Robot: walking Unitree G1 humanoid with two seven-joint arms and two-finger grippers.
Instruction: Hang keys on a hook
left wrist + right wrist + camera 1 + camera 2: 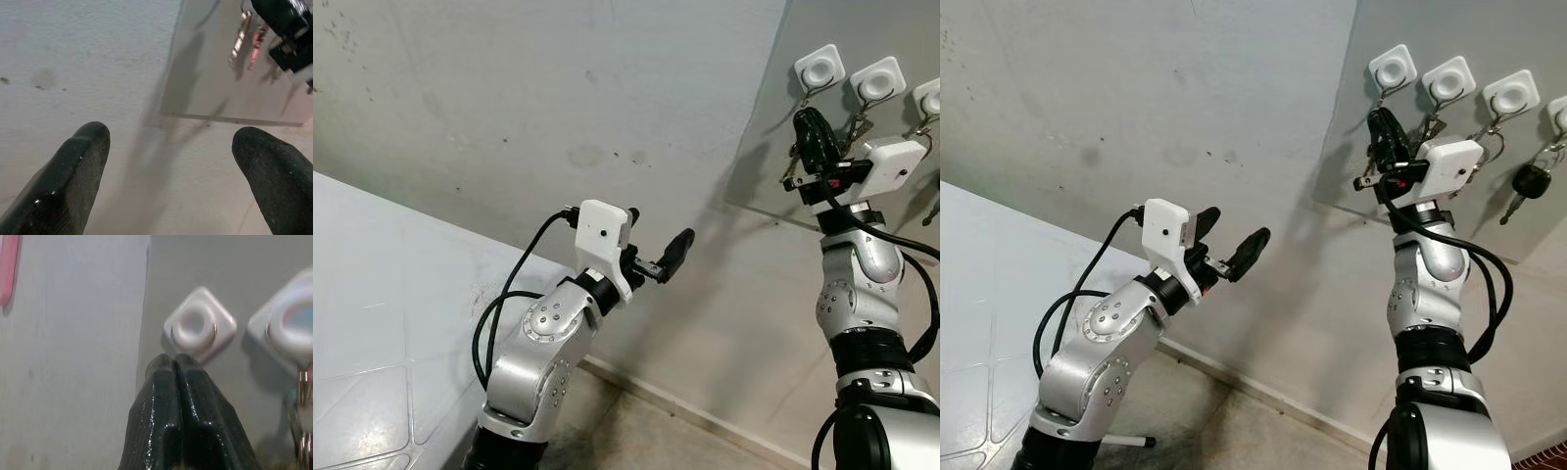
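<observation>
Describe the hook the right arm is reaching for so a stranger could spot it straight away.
Find the darker grey panel on the wall, with its row of white square hooks. The one you want is the hook at the left end, right above the right gripper. Unlike its neighbours, it sits beside the panel's left edge.

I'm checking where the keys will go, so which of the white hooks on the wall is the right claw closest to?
The leftmost hook, at the panel's left edge. The right claw, shut, sits just beneath it; the other hooks lie further right.
</observation>
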